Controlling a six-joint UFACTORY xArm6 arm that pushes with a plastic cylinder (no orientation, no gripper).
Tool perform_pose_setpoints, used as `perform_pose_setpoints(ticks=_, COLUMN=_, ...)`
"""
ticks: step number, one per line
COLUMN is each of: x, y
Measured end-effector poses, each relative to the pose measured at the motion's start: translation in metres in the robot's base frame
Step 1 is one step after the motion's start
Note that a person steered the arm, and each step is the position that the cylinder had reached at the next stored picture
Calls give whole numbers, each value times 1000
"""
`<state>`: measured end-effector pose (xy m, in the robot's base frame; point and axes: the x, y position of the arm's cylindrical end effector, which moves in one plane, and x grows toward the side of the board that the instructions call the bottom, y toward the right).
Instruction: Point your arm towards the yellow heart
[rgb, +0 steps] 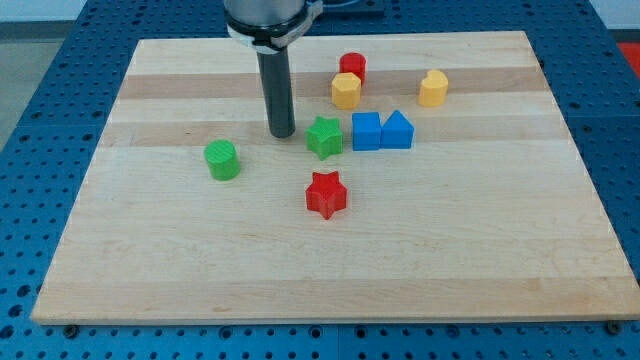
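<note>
The yellow heart (433, 88) lies near the view's top right of the wooden board (320, 270). My tip (282, 134) rests on the board well to the heart's left and a little lower, just left of a green star (324, 137). A second yellow block (346, 91), pentagon-like, and a red cylinder (352, 68) touching it lie between my tip and the heart.
A blue cube (366, 131) and a blue triangular block (397, 130) sit side by side right of the green star. A green cylinder (222, 160) lies at my tip's lower left. A red star (326, 194) lies below the green star.
</note>
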<state>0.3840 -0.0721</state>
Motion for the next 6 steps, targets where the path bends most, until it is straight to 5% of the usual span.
perform_pose_setpoints(ticks=6, x=30, y=40)
